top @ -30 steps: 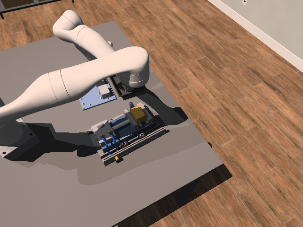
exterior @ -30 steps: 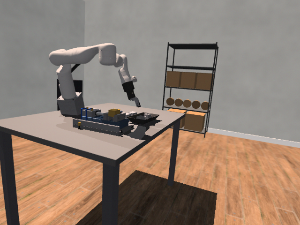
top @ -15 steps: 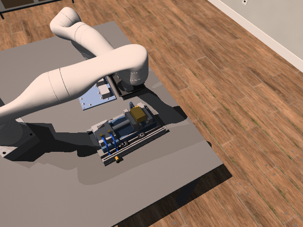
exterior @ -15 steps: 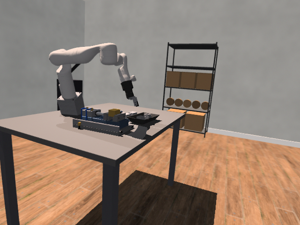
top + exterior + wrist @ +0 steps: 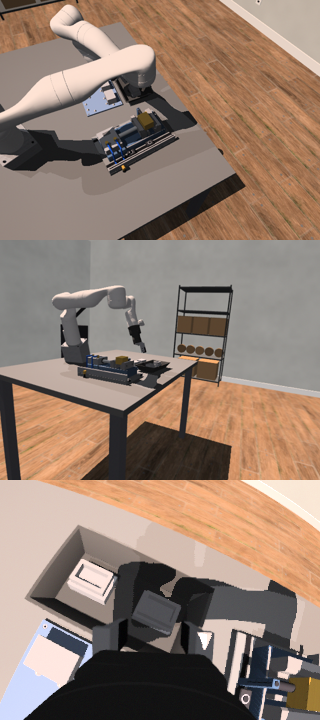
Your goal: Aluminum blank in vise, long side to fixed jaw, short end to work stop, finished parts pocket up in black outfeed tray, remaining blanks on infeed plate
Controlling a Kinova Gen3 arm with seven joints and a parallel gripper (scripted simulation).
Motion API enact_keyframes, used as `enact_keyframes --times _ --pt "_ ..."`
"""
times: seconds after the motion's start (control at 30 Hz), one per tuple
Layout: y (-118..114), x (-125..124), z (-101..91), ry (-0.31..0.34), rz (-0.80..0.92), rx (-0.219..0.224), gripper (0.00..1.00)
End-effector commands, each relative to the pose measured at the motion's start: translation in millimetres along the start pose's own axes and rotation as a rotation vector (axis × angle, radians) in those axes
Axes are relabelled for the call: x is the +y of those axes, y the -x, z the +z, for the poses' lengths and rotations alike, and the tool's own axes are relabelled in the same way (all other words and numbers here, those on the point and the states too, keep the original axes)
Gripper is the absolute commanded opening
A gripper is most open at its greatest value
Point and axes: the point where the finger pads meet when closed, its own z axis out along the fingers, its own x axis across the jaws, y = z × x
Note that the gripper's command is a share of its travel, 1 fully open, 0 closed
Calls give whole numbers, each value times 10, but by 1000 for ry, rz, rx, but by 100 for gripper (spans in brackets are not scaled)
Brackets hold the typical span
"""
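the robot arm (image 5: 111,65) (image 5: 85,298) is reaching out over the table (image 5: 64,214) (image 5: 59,380) (image 5: 25,535), and its gripper (image 5: 143,351) (image 5: 154,631) is hanging above the black tray (image 5: 139,99) (image 5: 151,367) (image 5: 59,562), pointing downward at a tilt. the two fingers are standing fully open and are holding nothing.

two finished parts are lying flat in the tray, with their pockets facing up. the pale part (image 5: 91,581) is sitting in the light toward one end, while the dark part (image 5: 156,611) is lying in shadow, well apart from it, and is showing just beyond the open fingers in the wrist view.

the yellow brass block (image 5: 145,120) (image 5: 121,359) (image 5: 304,694) is sitting at the vise (image 5: 134,140) (image 5: 111,369) (image 5: 260,662), by the end block with no hoses, and is rising above the jaws. i cannot tell what its underside is touching. two blue hoses (image 5: 111,152) are running from the other end of the vise.

near the tray, a plain gray block (image 5: 110,96) (image 5: 53,659) is resting on the pale blue plate (image 5: 96,104) (image 5: 20,685). another gray block (image 5: 105,86) is showing partly behind the arm.
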Motion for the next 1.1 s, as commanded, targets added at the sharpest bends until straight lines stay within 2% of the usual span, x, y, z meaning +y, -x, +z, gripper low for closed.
enact_keyframes --times 0.0,1.07 --pt "31 37 -62 14 10 -2 100" --pt "166 284 -279 89 50 -21 100"
